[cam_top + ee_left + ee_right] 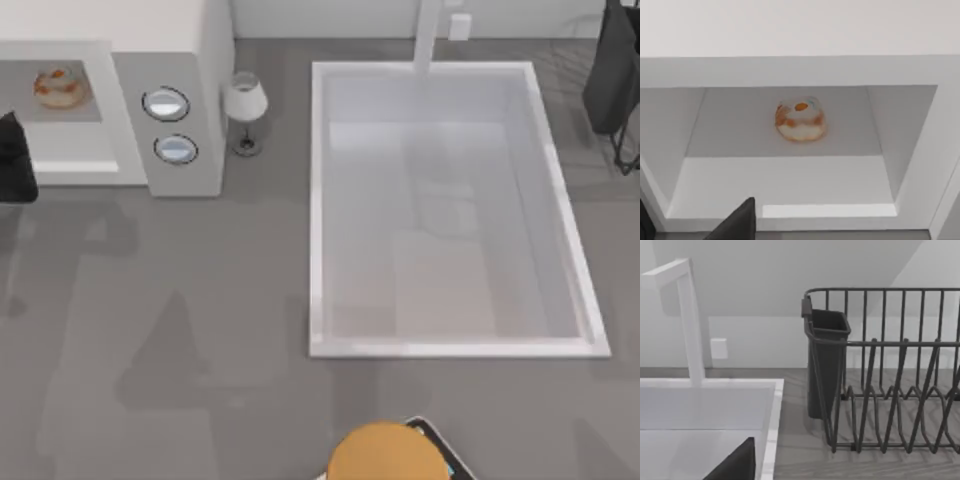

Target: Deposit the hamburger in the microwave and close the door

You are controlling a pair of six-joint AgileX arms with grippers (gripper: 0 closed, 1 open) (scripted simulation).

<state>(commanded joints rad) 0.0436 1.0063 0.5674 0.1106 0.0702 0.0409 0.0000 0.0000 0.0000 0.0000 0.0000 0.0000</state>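
The hamburger [62,87] [800,120], a cream lump with orange patches, lies on the grey floor of the microwave [180,60] cavity at the table's back left. The cavity's front stands open and I cannot make out the door. My left gripper [737,224] is in front of the cavity, well back from the hamburger and not touching it; a dark part of that arm [14,160] sits at the left edge of the top view. My right gripper [737,464] is outside the top view, facing the dish rack.
Two dials [166,103] sit on the microwave's side panel, with a wine glass [245,105] beside it. A large white sink [318,200] [772,405] with a tap [690,315] fills the right half. A dark dish rack [618,80] [880,390] stands back right. A tan disc [385,455] lies front centre.
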